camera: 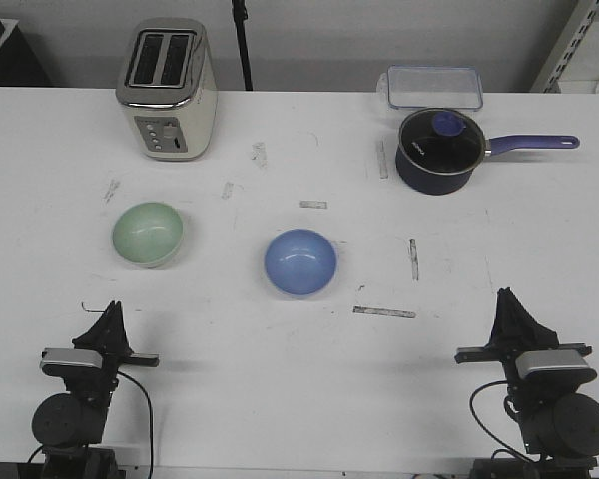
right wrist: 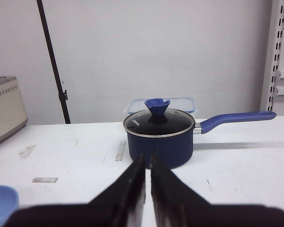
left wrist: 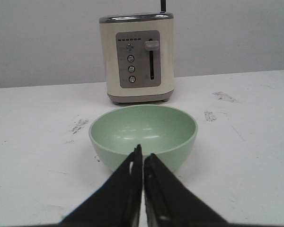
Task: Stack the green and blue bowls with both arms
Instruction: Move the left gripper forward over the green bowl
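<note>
The pale mint green bowl [camera: 148,234] sits upright on the white table at the left. The periwinkle blue bowl [camera: 300,262] sits upright near the middle, apart from it. My left gripper [camera: 112,311] is shut and empty at the near left edge, short of the green bowl, which fills the left wrist view [left wrist: 143,134] just beyond the shut gripper [left wrist: 143,152]. My right gripper [camera: 506,299] is shut and empty at the near right edge. In the right wrist view the gripper [right wrist: 147,158] points at the saucepan, with the blue bowl's rim [right wrist: 1,201] at the frame edge.
A cream toaster [camera: 168,90] stands at the back left, behind the green bowl. A dark navy saucepan [camera: 436,150] with lid and purple handle stands at the back right, with a clear plastic container [camera: 433,87] behind it. Tape marks dot the table [camera: 379,379].
</note>
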Robot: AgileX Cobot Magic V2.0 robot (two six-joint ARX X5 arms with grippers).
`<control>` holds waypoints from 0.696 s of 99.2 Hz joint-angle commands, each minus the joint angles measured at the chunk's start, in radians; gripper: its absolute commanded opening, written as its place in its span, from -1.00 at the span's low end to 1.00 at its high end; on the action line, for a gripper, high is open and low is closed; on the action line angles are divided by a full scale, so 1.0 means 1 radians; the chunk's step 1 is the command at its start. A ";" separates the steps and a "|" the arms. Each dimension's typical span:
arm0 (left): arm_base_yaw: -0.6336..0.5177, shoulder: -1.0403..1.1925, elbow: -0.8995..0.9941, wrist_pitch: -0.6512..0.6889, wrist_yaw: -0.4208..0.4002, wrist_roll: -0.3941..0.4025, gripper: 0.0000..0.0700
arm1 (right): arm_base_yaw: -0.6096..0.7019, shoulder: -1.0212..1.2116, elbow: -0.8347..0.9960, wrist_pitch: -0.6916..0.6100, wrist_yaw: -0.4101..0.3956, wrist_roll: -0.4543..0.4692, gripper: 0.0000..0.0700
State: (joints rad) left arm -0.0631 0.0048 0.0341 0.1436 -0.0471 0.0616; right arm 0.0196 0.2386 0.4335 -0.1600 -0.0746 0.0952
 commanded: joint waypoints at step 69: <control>0.000 -0.002 -0.014 0.052 -0.082 -0.062 -0.76 | 0.000 -0.002 0.002 0.010 0.001 0.012 -0.96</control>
State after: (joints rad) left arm -0.0631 0.0051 0.0341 0.1818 -0.1066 0.0246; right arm 0.0196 0.2386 0.4335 -0.1600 -0.0750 0.0952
